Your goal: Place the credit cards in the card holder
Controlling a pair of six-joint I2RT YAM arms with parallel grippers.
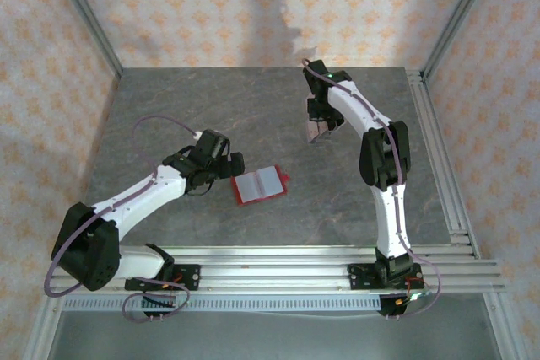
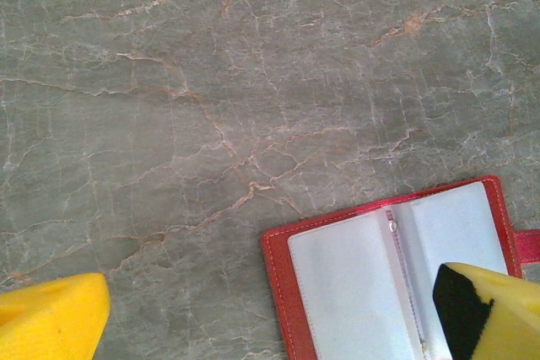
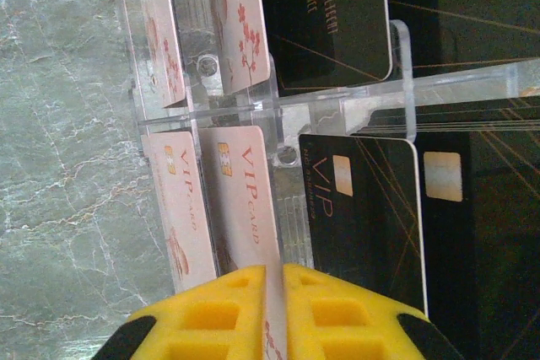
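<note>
The card holder (image 1: 259,184) is a red wallet lying open on the table, its pale lining (image 2: 371,276) facing up. My left gripper (image 1: 234,163) hovers at its left edge, and in the left wrist view the left gripper (image 2: 270,326) stands open, one yellow finger (image 2: 51,322) over bare table and the other over the lining. At the back, my right gripper (image 1: 321,123) is at the clear stand (image 1: 315,136). In the right wrist view the right gripper (image 3: 273,292) is closing on the edge of a pink VIP credit card (image 3: 240,200) that still stands in the stand.
The clear plastic stand (image 3: 337,99) also holds a second pink card (image 3: 181,208) to the left and black VIP cards (image 3: 363,217) to the right, with more cards in the row behind. An aluminium rail (image 1: 439,158) runs along the table's right side.
</note>
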